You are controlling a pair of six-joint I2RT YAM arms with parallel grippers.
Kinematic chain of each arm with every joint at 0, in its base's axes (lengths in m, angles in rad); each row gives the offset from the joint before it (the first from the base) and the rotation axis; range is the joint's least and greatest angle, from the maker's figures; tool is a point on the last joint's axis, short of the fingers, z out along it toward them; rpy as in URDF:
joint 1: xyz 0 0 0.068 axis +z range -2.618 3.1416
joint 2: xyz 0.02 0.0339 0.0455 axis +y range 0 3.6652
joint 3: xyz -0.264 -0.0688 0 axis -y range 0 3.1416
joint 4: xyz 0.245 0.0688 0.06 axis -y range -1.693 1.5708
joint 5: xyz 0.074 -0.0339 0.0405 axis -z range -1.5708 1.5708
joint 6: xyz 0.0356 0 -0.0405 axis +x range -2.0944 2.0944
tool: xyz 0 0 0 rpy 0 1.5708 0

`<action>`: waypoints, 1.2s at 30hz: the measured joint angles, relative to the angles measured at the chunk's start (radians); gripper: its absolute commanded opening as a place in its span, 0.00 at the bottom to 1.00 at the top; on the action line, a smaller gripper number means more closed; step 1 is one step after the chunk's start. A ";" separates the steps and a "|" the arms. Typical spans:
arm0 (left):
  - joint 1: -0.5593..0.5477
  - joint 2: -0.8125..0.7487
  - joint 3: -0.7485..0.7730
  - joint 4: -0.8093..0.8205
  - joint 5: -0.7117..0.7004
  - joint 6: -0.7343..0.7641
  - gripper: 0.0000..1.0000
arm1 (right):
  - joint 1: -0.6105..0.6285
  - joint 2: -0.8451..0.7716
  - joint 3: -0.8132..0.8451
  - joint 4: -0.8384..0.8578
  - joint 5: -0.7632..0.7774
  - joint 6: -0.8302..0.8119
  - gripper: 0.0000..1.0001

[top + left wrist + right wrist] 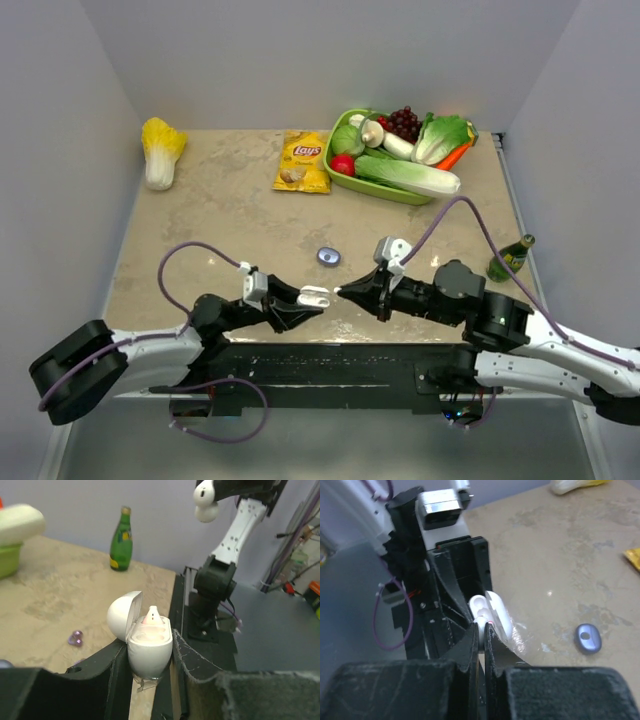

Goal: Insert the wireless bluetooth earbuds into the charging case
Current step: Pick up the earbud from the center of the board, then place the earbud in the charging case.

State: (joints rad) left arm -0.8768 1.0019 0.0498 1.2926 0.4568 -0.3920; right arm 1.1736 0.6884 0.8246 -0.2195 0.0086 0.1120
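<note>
My left gripper (300,300) is shut on the body of a white egg-shaped charging case (149,652), upright with its lid (123,616) hinged open. One white earbud (152,616) stands in a socket of the case. My right gripper (342,291) is shut on another white earbud (483,624) and holds it just right of and above the open case (492,611). In the left wrist view that earbud (205,495) hangs high above the case. A small purplish-grey glossy piece (328,256), an earbud by its look, lies on the table behind the case.
A green bottle (511,259) stands at the right edge. A green basket (380,189) of vegetables, a yellow chips bag (303,161) and a cabbage (160,150) sit at the back. Walls close three sides. The black arm mount runs along the near edge.
</note>
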 measured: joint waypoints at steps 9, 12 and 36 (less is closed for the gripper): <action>0.000 0.122 0.000 -0.008 0.182 -0.043 0.00 | 0.161 0.097 0.015 -0.099 -0.044 -0.045 0.00; 0.000 0.120 0.000 -0.008 0.214 -0.043 0.00 | 0.189 0.116 0.019 -0.111 -0.034 -0.049 0.00; -0.060 0.135 0.000 -0.008 0.269 -0.042 0.00 | 0.203 0.257 0.021 -0.047 0.031 -0.034 0.00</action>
State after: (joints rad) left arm -0.9363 1.1370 0.0502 1.2850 0.7254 -0.4339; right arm 1.3766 0.9451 0.8452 -0.2668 0.0391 0.0780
